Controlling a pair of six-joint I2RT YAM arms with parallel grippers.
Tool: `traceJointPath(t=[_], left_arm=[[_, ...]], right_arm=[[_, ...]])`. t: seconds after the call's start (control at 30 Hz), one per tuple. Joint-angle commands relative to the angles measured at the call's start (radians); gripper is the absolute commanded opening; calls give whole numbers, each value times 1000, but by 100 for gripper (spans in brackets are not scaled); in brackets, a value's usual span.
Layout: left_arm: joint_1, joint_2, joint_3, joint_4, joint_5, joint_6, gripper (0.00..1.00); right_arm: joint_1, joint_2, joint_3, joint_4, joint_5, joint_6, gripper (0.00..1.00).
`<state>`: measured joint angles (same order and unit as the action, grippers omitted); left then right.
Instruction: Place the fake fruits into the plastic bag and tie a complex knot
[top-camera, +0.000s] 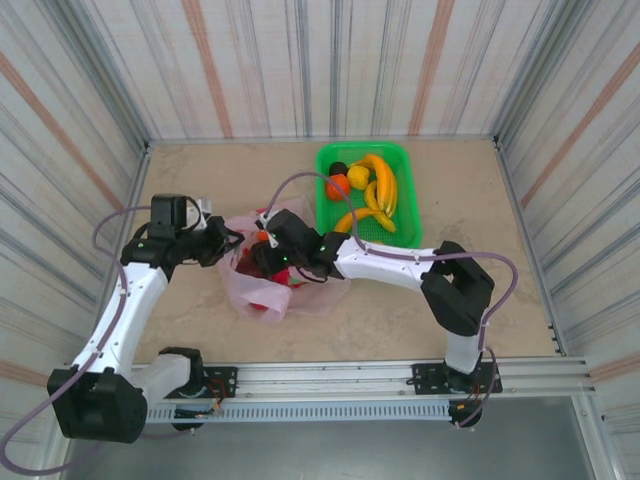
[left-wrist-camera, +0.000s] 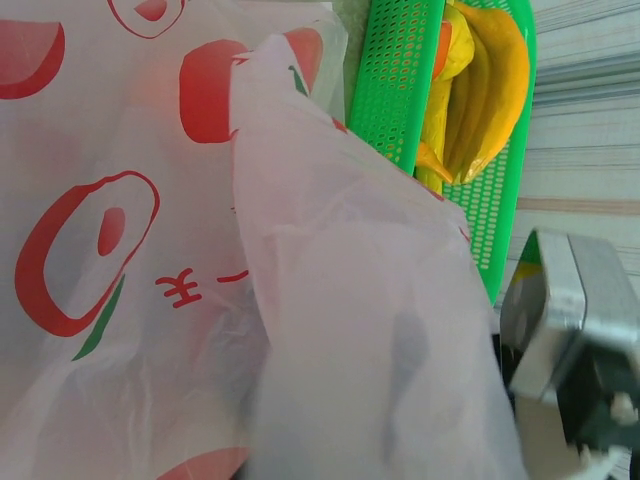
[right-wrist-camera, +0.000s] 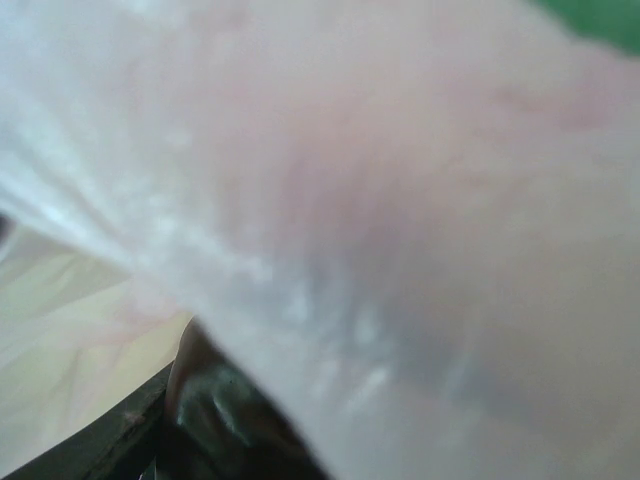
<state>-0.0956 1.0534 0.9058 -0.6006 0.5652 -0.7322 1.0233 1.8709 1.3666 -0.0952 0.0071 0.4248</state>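
Here, the left end effector (top-camera: 218, 243) is pressed together on the left rim of the plastic bag (top-camera: 285, 292) — thin, crinkled, translucent pink film slumped mid-table (top-camera: 200, 180). The right end effector (top-camera: 265, 252) sits at its mouth; its spread I cannot tell. Further right, the glossy fake fruits (top-camera: 378, 185) — curved bananas lengthwise toward the back wall — fill a green mesh basket (top-camera: 411, 205).
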Motion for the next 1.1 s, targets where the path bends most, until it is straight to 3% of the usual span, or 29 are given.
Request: traceJointPath(t=[0.0, 0.8, 1.07], left_arm=[[-4, 4, 35, -8, -7, 20, 3], [-4, 32, 48, 27, 20, 9, 3], [-4, 28, 48, 30, 22, 10, 3]], right_arm=[[-12, 41, 49, 24, 19, -24, 52], [-58, 119, 120, 34, 33, -22, 57], [-58, 101, 115, 28, 39, -28, 67]])
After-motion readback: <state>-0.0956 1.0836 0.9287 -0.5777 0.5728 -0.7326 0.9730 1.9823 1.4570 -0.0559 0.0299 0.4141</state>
